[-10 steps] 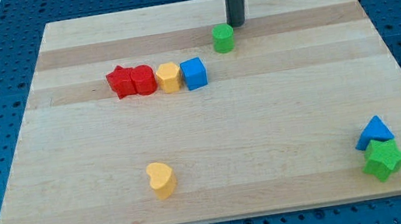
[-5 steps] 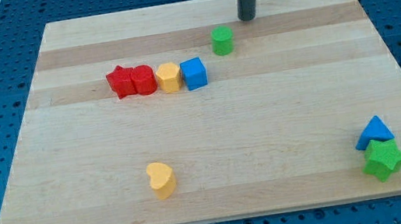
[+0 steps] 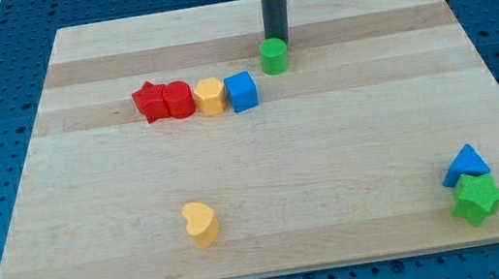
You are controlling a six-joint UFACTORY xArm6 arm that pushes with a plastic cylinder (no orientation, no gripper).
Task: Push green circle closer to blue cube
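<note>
**Rod tip behind the green circle**

There is no pincer, only a dark rod. My tip (image 3: 277,41) touches the green circle (image 3: 273,57) at its top edge. The blue cube (image 3: 241,92) sits near, down-left, ending a row on the wooden counter (image 3: 332,167).

The blue cube (image 3: 241,92) serves as the landmark on the wooden board (image 3: 348,145). Touching its left side is the yellow block (image 3: 210,96), then the red cylinder (image 3: 178,100), then the red star (image 3: 150,102), all in one row running toward the view's left. The green circle (image 3: 273,56) lies near the cube, up and to its right, apart from it. The tip (image 3: 276,40) stands just behind the circle, on the side away from the cube. The yellow heart (image 3: 201,223) lies well below the cube, slightly left. Far to the cube's lower right, the blue triangle (image 3: 466,165) sits just above the green star (image 3: 477,197), touching it.
</note>
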